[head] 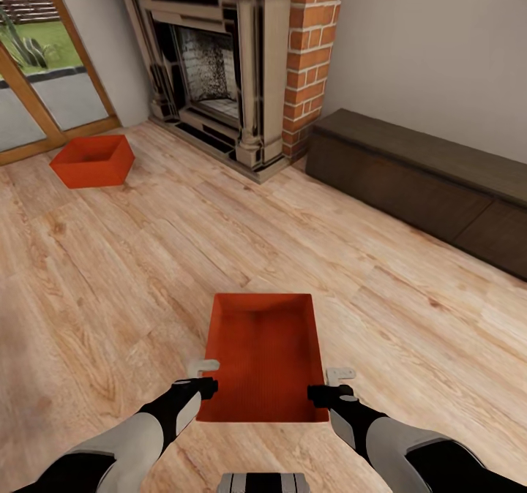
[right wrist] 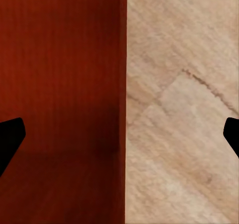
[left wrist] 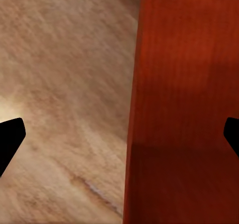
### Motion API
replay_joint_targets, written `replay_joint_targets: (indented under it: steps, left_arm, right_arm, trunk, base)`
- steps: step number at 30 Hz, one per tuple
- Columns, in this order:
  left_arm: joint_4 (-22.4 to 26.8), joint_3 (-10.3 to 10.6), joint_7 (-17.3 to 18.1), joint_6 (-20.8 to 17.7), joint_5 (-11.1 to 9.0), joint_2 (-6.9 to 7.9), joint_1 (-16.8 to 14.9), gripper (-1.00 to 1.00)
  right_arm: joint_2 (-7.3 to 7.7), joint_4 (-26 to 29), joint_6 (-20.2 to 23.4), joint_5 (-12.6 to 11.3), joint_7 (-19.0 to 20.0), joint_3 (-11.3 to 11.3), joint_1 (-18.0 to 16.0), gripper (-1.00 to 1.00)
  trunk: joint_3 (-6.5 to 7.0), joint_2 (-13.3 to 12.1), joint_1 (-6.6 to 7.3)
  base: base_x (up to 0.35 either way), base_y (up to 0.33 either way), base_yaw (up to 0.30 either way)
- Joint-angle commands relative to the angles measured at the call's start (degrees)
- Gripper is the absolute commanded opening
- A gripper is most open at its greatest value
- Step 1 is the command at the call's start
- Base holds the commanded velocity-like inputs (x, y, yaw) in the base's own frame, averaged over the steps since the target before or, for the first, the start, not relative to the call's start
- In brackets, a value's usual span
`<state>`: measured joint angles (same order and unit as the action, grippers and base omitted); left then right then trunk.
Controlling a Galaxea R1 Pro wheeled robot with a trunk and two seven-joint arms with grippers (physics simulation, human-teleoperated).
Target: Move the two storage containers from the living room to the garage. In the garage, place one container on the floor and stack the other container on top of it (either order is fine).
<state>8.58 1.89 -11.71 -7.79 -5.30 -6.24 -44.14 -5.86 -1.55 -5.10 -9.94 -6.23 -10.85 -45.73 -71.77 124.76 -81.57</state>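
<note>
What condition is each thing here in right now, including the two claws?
Near container: upright, empty, on the wood floor.
Far container: upright, on the floor beside the glass door.
Left claw: open, straddling the near container's wall.
Right claw: open, straddling the opposite wall.

You have one storage container on the plank floor between your grippers (each straddling a side wall); the other container sits far left, beside the glass door.

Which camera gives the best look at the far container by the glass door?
The head view: the far container sits whole on the wood floor beside the glass door. The wrist views look at the near container and floor instead.
</note>
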Motion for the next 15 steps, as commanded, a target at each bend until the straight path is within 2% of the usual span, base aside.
replay_joint_targets:
  steps: [1,15]
  left_arm:
    - [0.1,0.3,-0.2,-0.3,-0.6,0.0,0.0,1.0]
    - [0.0,0.2,-0.2,-0.3,-0.6,0.0,0.0,1.0]
  right_arm:
    - [-0.03,-0.2,-0.3,-0.6,-0.1,-0.5,-0.1,1.0]
    - [-0.03,-0.2,-0.4,-0.5,-0.1,-0.5,-0.1,1.0]
  trunk:
    - [-0.22,0.4,-0.22]
    - [-2.73,6.0,-3.29]
  base:
    - [0.0,0.0,0.0]
    - [0.0,0.0,0.0]
